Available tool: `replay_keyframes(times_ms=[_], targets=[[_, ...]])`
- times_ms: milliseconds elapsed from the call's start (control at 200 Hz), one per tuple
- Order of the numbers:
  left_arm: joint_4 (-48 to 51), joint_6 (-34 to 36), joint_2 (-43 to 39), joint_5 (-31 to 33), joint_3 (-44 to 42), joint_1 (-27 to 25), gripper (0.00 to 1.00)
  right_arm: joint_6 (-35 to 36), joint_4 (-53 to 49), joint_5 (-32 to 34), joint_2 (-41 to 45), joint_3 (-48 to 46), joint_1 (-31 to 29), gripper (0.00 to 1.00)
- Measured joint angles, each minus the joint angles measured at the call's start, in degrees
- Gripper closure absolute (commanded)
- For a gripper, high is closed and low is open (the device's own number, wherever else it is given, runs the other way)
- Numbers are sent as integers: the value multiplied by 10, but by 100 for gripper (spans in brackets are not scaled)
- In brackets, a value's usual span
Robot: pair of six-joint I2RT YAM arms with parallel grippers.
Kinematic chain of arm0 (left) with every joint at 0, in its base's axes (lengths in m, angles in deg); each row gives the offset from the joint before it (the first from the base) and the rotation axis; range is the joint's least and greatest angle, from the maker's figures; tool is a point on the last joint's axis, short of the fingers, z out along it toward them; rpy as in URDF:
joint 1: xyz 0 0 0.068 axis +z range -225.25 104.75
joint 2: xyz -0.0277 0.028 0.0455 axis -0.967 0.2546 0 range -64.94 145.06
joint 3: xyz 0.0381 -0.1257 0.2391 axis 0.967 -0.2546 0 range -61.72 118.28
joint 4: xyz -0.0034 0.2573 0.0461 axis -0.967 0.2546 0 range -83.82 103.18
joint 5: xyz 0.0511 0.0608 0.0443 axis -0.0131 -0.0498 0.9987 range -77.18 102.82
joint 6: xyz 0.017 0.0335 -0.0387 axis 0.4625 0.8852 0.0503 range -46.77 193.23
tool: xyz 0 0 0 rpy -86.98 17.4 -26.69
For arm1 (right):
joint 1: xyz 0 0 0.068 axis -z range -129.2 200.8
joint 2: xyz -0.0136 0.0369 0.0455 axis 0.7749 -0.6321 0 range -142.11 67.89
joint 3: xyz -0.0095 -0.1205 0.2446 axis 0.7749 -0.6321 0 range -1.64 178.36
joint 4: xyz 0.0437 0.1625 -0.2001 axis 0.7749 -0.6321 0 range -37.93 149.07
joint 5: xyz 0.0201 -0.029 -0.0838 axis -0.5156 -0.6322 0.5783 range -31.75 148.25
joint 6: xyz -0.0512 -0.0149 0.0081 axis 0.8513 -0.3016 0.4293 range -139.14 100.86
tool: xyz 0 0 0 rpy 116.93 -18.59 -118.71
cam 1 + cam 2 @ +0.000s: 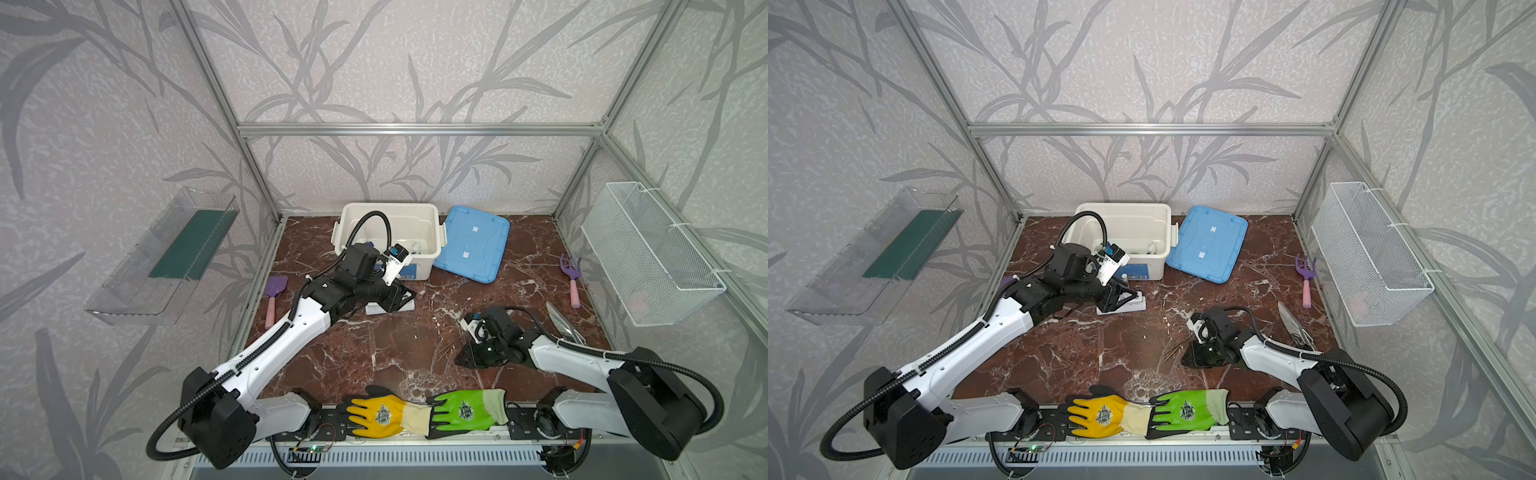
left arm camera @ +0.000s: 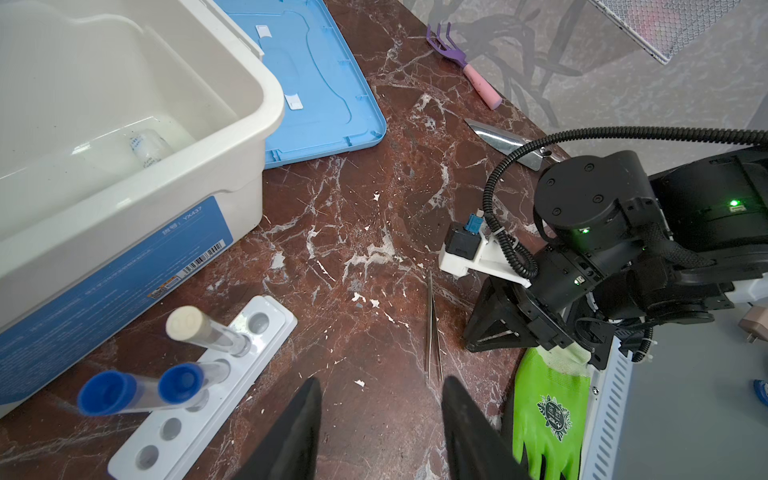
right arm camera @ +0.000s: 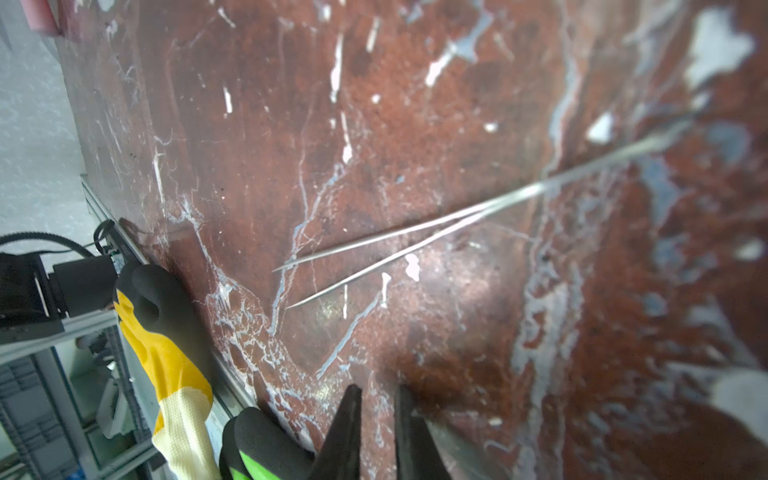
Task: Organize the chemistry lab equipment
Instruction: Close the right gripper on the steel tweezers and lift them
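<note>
Left wrist, label maybe "YX437", left end effector, right end effector both released

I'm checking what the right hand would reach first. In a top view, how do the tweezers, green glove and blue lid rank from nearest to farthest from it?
From the right hand:
1. Tweezers, lying just off its tips, toward the middle.
2. Green glove, at the front edge.
3. Blue lid, far back.
</note>
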Motion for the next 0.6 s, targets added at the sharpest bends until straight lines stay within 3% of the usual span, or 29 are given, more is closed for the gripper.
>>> replay_keyframes(times_ms=[95, 330, 505, 600], targets=[[0, 0, 0, 0, 0, 0, 52, -17, -24, 19, 25, 28, -9, 47], [0, 0, 2, 12, 0, 0, 52, -71, -137, 137, 21, 151, -62, 38], [0, 0, 1, 23, -10, 0, 52, -135, -232, 226, -38, 214, -97, 37], [1, 1, 0, 30, -18, 0, 52, -169, -266, 261, -62, 228, -103, 44]])
